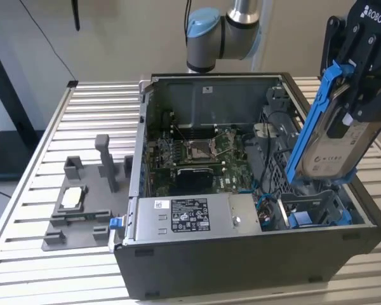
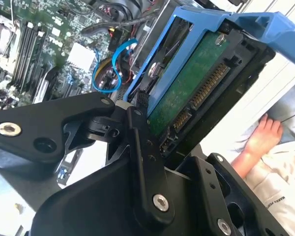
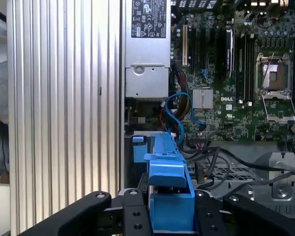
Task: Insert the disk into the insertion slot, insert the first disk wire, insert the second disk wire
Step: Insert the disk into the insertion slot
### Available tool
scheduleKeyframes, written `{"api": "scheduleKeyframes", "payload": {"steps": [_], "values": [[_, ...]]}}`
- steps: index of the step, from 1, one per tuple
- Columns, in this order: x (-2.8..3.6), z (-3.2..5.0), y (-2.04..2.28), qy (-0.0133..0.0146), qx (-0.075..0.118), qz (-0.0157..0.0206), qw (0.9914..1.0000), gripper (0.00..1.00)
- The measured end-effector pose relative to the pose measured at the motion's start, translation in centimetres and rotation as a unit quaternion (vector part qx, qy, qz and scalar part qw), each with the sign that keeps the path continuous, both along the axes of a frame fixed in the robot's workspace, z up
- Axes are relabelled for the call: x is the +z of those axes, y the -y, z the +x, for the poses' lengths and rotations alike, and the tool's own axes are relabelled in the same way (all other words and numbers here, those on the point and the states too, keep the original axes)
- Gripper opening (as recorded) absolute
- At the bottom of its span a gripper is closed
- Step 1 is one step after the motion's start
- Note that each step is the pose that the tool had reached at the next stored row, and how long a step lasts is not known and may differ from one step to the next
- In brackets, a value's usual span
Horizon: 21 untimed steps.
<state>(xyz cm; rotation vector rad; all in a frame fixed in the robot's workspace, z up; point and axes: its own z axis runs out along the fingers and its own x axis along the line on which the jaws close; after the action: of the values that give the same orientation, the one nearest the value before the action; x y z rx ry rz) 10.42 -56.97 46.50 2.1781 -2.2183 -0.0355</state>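
Exterior view has the gripper clamped across the disk at its blue frame, tilted above the insertion slot; likely stiff, heavy and shock-sensitive, so the frame suits gripping

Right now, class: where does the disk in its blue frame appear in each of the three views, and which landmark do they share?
Exterior view: the disk hangs tilted in the gripper at the exterior view's right, over the insertion slot.
Second wrist view: its green circuit-board side faces the camera, clamped between black fingers.
First wrist view: its blue frame shows edge-on between the fingers.
Shared landmark: the motherboard.
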Motion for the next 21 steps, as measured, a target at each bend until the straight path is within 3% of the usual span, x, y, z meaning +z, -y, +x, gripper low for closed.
{"api": "scheduleKeyframes", "payload": {"steps": [13,21], "values": [[-0.34,0.03,0.0,0.0,0.0,0.0,1.0,0.33],[-0.97,0.16,0.0,-0.0005,0.0,0.0,1.0,0.33]]}}
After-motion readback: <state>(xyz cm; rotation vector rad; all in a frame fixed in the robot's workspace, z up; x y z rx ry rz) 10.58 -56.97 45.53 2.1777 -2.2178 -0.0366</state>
